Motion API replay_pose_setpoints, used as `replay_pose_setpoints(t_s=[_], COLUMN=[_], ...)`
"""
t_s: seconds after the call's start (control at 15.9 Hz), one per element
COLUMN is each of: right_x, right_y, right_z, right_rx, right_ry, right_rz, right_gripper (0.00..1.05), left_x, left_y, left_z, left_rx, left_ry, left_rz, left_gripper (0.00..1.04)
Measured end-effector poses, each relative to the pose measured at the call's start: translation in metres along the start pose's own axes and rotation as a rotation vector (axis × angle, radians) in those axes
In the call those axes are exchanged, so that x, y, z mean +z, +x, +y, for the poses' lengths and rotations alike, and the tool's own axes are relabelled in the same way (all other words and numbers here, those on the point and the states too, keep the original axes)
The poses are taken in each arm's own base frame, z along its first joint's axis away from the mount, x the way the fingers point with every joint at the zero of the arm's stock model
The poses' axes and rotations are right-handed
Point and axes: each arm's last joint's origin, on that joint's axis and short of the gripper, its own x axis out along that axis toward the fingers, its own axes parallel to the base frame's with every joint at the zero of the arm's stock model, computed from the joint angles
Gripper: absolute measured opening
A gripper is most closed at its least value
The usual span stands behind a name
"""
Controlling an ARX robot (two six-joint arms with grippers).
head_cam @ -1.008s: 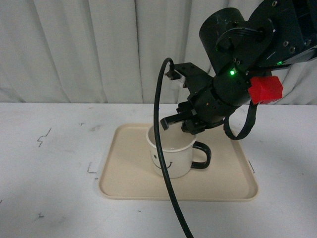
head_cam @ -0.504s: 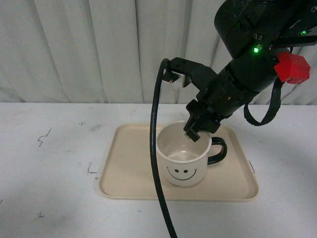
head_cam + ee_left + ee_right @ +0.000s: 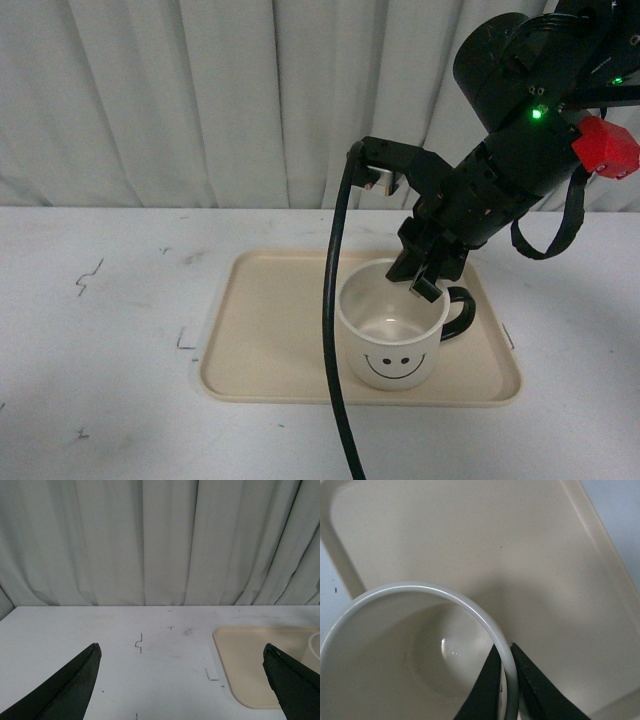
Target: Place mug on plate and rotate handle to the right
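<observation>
The cream mug (image 3: pixel 392 335) stands on the beige plate (image 3: pixel 265 335), right of its middle, smiley face toward the camera. Its black handle (image 3: pixel 462 312) points right. My right gripper (image 3: pixel 425 280) is shut on the mug's rim near the handle, one finger inside and one outside. In the right wrist view the gripper (image 3: pixel 506 666) pinches the thin rim of the mug (image 3: pixel 395 650) above the plate (image 3: pixel 470 535). My left gripper (image 3: pixel 182 672) is open and empty above the bare table; the plate's corner (image 3: pixel 250 655) shows at one side.
A thick black cable (image 3: pixel 333 330) hangs from the right arm across the front of the plate. White table (image 3: pixel 110 330) surrounds the plate, with small dark marks (image 3: pixel 88 277). A grey curtain (image 3: pixel 200 100) closes the back.
The right gripper has carried the mug to the right and nearer on the plate while turning it. The smiley face now faces front and the handle points right.
</observation>
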Motion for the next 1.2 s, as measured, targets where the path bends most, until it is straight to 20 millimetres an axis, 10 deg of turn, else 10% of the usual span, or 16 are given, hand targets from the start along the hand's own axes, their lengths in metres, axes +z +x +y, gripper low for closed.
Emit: replay_pose_setpoints(t_s=[0.31, 0.57, 0.69, 0.82, 1.07, 1.2], right_x=[0.015, 0.041, 0.04, -0.001, -0.067, -0.1], right_y=[-0.029, -0.13, -0.122, -0.092, -0.155, -0.137], right_z=[-0.012, 0.014, 0.012, 0.03, 0.074, 0.101], right_rx=[-0.038, -0.297, -0.331, -0.779, -1.053, -0.973], right_ry=[-0.068, -0.209, -0.19, 0.18, 0.55, 0.585], right_rz=[-0.145, -0.493, -0.498, -0.535, -0.932, -0.856], right_gripper=[0.59, 1.0, 0.97, 0.74, 0.28, 0.05], left_x=[0.0, 0.0, 0.0, 0.0, 0.0, 0.0], left_y=[0.0, 0.0, 0.0, 0.0, 0.0, 0.0], left_z=[0.0, 0.0, 0.0, 0.0, 0.0, 0.0], left_rx=[0.0, 0.0, 0.0, 0.0, 0.0, 0.0], left_ry=[0.0, 0.0, 0.0, 0.0, 0.0, 0.0], left_rz=[0.0, 0.0, 0.0, -0.001, 0.0, 0.0], left_gripper=[0.98, 0.98, 0.98, 0.98, 0.98, 0.98])
